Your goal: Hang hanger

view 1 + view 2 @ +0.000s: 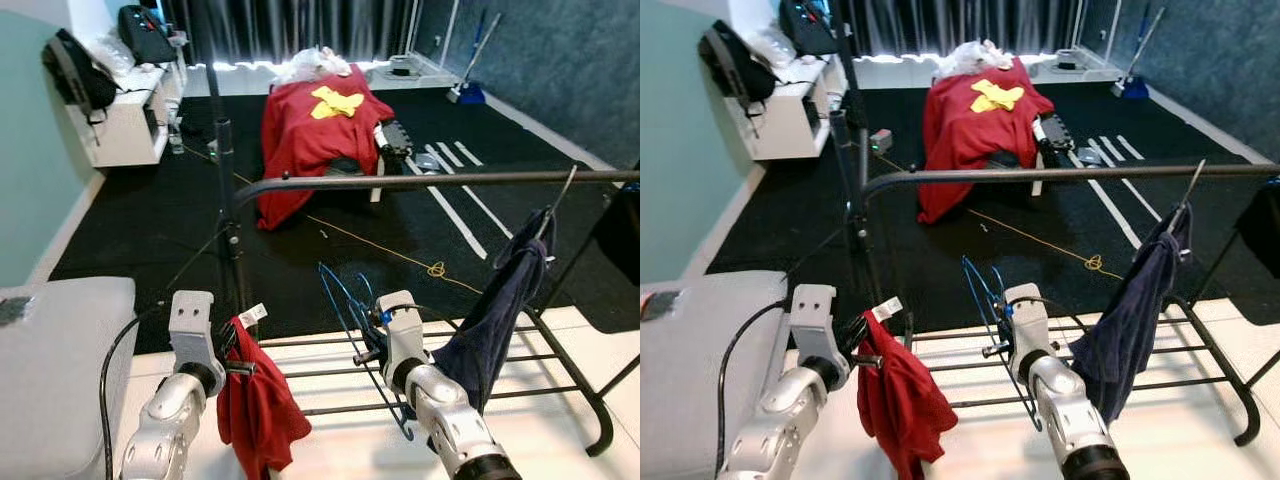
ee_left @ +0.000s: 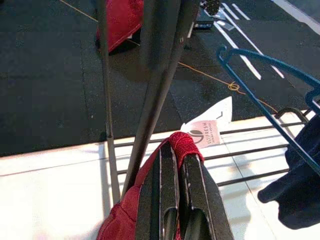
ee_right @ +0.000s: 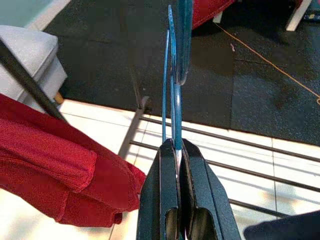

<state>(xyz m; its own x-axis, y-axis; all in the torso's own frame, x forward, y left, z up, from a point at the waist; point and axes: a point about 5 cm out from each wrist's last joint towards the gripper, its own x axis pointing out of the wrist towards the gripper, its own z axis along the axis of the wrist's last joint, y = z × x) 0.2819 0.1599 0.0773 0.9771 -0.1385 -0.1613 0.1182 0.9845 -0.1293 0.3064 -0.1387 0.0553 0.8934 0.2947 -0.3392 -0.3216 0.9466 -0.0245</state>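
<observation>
Thin blue wire hanger (image 1: pixel 352 300) pinched upright in the right gripper (image 3: pixel 176 150), near and below the dark horizontal rack rail (image 1: pixel 420 181), hook not yet on it. Left gripper (image 2: pixel 179 155) clamped on a crumpled red cloth (image 1: pixel 258 410) with a white label (image 2: pixel 206 134), just left of the hanger. Dark navy garment (image 1: pixel 500 310) draped from the rail on a hanger to the right. Black metal rack base (image 1: pixel 560 375) on white floor. Far off, red blanket-covered furniture (image 1: pixel 315 135) on black carpet.
</observation>
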